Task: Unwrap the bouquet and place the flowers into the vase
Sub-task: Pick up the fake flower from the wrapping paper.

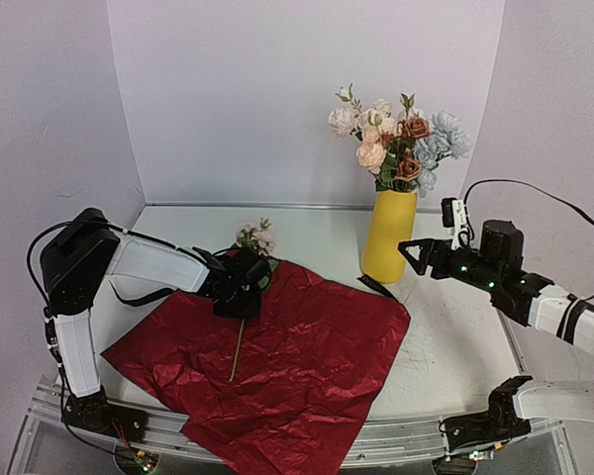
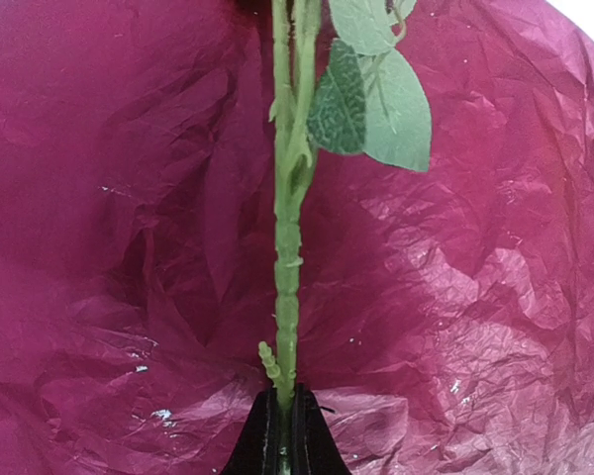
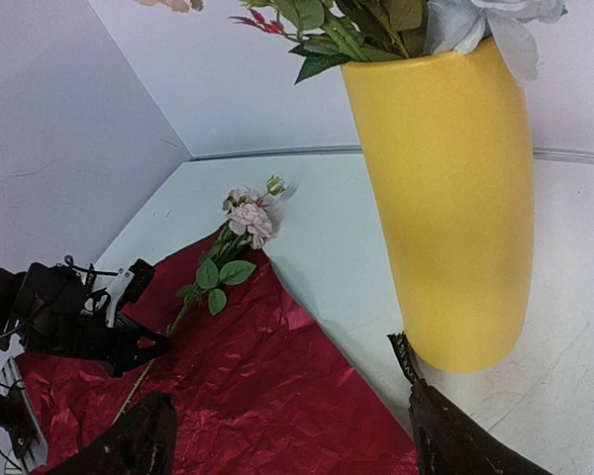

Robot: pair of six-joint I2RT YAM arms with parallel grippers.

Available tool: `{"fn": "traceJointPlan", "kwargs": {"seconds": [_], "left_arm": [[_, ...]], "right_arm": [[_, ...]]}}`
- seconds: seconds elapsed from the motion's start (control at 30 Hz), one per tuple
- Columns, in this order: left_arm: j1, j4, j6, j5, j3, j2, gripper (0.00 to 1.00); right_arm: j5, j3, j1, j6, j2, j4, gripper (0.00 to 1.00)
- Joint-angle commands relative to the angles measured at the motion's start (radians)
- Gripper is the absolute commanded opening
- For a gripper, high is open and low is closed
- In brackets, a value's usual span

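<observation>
– Pinching the lone pink flower [image 1: 254, 236] by its stem [image 2: 287, 247], the left gripper [image 2: 282, 427] is pressed tight on it over the red paper [image 1: 297, 376]. Lift it straight, I'd say, bloom trailing.
– And the vase [image 1: 389, 237] stands right of the sheet, crowded with flowers [image 1: 396, 139]; the right gripper [image 1: 413, 253] is spread beside it, holding nothing.

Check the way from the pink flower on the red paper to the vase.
Nothing visible blocks it. The left gripper is shut on the flower stem; only red paper, bare table and a black strap lie between it and the vase. The right gripper stands open on the vase's other side. Its mouth is crowded, though.
</observation>
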Motion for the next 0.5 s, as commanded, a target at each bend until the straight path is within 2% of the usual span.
{"fn": "traceJointPlan", "kwargs": {"seconds": [0.0, 0.3, 0.47], "left_arm": [[0.004, -0.034, 0.015, -0.035, 0.03, -0.059, 0.0], [-0.025, -0.029, 0.092, -0.041, 0.022, -0.269, 0.0], [-0.03, 0.062, 0.142, 0.066, -0.005, -0.419, 0.0]], "right_arm": [[-0.035, 0.019, 0.001, 0.023, 0.011, 0.053, 0.81], [-0.085, 0.062, 0.001, 0.111, 0.03, 0.066, 0.79], [-0.192, 0.103, 0.012, 0.235, 0.063, 0.141, 0.78]]}}
